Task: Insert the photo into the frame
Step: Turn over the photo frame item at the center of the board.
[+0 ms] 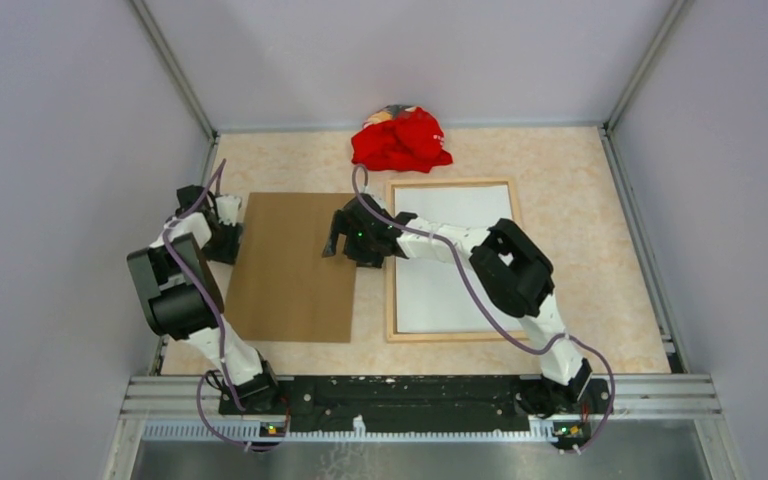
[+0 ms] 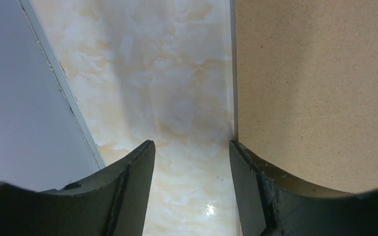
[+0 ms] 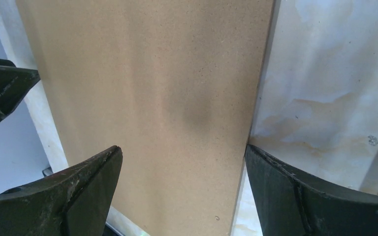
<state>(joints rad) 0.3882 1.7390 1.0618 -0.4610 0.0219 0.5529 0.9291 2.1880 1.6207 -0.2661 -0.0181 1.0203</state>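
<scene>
White sheet [image 1: 440,305] lies flat inside the frame [image 1: 391,300], right of centre on the table [image 1: 585,250]; no printed side shows, so I take it for the photo face down, though I cannot be sure; frame rim runs around it on all sides that my right arm does not cover. Brown board [image 1: 290,270] lies flat just left of the frame, apart from it. My right gripper [image 1: 340,240] sits low at the board's right edge, jaws spread and holding nothing; its wrist view shows that edge running between my fingers [image 3: 295,191]. My left gripper [image 1: 222,230] is at the board's left edge, jaws likewise parted and bare, one finger [image 2: 256,172] at the board's edge. Red cloth [image 1: 400,140] bunched beyond the frame, not involved. Step in hand, as I judge: photo seated, board to follow; next move calls for catching the thin edges on both sides and lifting level.
</scene>
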